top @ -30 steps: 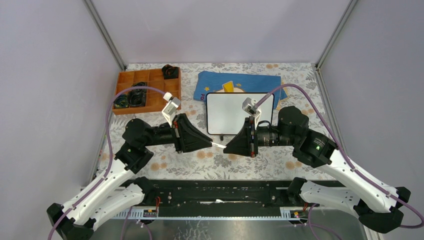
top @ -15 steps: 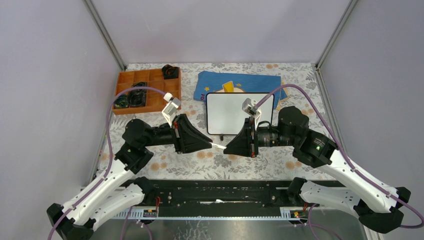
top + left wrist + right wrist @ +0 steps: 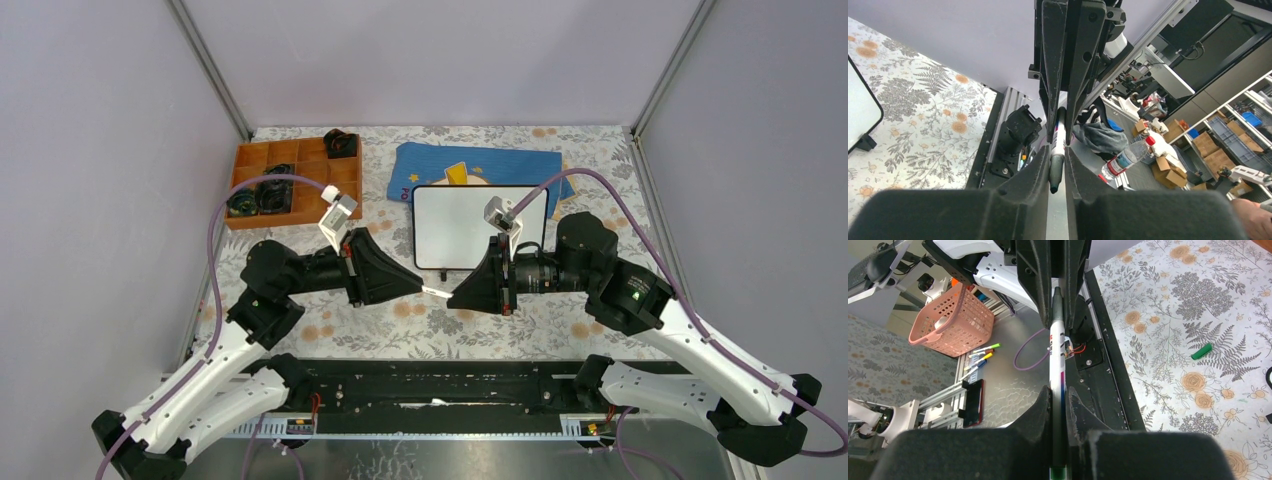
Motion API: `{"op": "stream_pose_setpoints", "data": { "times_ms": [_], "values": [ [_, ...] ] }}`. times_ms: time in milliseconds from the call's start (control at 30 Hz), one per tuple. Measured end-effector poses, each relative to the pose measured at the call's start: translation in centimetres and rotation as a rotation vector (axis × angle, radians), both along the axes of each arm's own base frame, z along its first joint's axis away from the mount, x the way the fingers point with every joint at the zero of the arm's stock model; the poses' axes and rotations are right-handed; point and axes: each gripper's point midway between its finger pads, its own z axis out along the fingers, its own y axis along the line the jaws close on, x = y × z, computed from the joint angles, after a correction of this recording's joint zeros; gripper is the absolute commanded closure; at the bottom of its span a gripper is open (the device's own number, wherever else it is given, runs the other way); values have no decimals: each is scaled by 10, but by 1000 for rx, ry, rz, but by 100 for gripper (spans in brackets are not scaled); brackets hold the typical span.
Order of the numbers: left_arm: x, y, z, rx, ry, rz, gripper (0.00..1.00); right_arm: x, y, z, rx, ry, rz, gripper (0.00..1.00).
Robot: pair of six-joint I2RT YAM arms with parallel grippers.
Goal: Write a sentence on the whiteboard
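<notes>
You've got both end effectors tip to tip above the tabletop (image 3: 560,325), 1 marker (image 3: 435,292) bridging them. Left end effector (image 3: 415,288): fingers closed against the marker's dark end in its wrist view. Right end effector (image 3: 457,296): clamped on the white barrel, green end showing at its palm. The whiteboard (image 3: 465,215) stands tilted back just beyond them, face plain white, far edge over the blue cloth (image 3: 500,165). A green cap (image 3: 1201,351) lies loose on the tabletop. The orange tray (image 3: 262,158) sits far left.
</notes>
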Motion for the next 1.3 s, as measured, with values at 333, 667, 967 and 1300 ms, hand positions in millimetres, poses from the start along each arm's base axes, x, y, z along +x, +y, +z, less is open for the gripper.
{"op": "stream_pose_setpoints", "data": {
  "times_ms": [333,667,967,1300],
  "values": [
    [1,0,0,-5,17,3,100,-1,0,1,3,2,6,52],
    [22,1,2,-78,83,120,100,16,5,43,192,24,-119,7],
    [36,12,16,-234,142,225,100,33,6,74,330,47,-219,18],
    [31,21,33,-309,127,222,100,45,6,73,333,67,-281,10]
  ]
}}
